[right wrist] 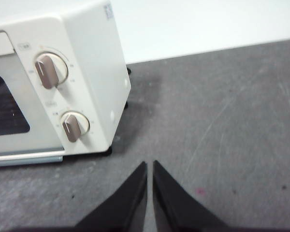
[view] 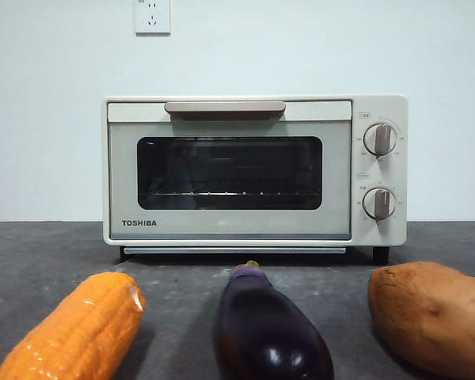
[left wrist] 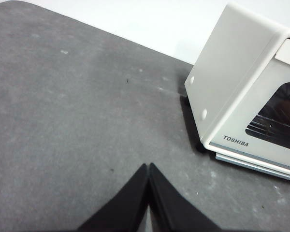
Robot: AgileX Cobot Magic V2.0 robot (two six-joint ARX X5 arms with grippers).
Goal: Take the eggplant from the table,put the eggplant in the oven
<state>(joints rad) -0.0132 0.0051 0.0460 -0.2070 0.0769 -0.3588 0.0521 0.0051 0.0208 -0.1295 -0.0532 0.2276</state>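
Indoors, dark grey speckled table (view: pixel 182 273), white wall (view: pixel 301 47) behind, socket (view: pixel 152 16) up high

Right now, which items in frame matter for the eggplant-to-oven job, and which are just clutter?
Job:
- eggplant, lying on the table in front of the oven
- oven, door shut

Clutter:
- corn cob, beside the eggplant
- sweet potato, on its other side

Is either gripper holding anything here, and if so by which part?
Nothing is held. The left gripper and right gripper are shut on nothing above the table; the eggplant lies untouched.
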